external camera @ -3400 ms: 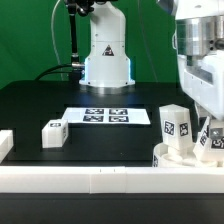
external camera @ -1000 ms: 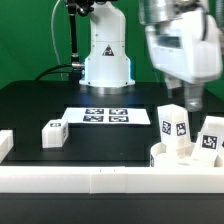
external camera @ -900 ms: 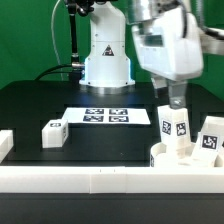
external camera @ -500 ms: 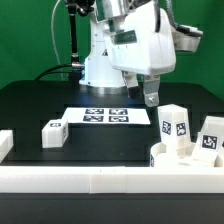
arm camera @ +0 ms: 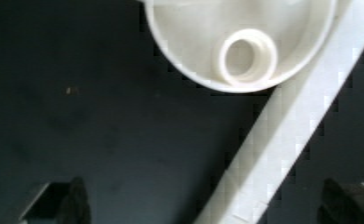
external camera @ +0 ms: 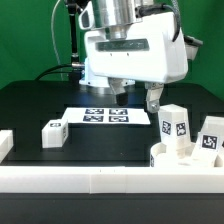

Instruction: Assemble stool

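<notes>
The round white stool seat sits at the exterior view's right front, against the rail. Two tagged white legs stand upright in it, one at the left and one at the right. A third tagged leg lies loose on the black table at the exterior view's left. My gripper hangs open and empty above the table, left of the seat and beside the marker board. In the wrist view the seat shows one empty socket. My gripper holds nothing between its dark fingertips.
The marker board lies flat mid-table. A long white border rail runs along the front, with a raised end block at the exterior view's left; the rail also crosses the wrist view. The robot base stands behind.
My gripper has moved from above the seat and legs toward the exterior view's left and now hangs near the marker board. The right leg has turned and the seat has shifted slightly; the loose leg has not moved.
</notes>
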